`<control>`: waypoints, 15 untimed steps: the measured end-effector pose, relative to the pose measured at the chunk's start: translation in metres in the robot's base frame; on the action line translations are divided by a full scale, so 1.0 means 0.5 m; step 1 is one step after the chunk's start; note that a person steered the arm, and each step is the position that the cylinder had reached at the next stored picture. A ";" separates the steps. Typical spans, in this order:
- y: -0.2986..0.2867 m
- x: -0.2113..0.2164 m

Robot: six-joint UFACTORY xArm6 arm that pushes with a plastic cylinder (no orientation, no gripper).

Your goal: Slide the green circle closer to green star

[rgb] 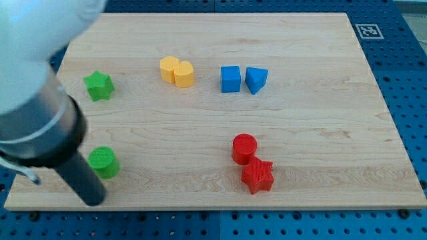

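Observation:
The green circle point(103, 162) lies near the board's lower left. The green star point(99, 85) lies above it, near the left edge, well apart from it. My rod comes down from the view's upper left, and my tip point(93, 200) rests on the board just below and slightly left of the green circle, close to it; I cannot tell whether it touches.
A yellow heart-like block point(177, 71) lies at top centre. A blue cube point(230, 79) and a blue triangle point(255, 79) lie to its right. A red circle point(244, 148) touches a red star point(257, 175) at lower centre. The wooden board point(320, 133) sits on a blue pegboard.

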State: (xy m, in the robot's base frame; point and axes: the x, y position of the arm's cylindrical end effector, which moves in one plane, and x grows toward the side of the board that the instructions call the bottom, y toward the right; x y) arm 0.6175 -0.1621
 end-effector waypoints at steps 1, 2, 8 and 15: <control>0.016 0.002; 0.015 0.002; -0.034 -0.134; -0.041 -0.308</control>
State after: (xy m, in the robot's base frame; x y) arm 0.4637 -0.1825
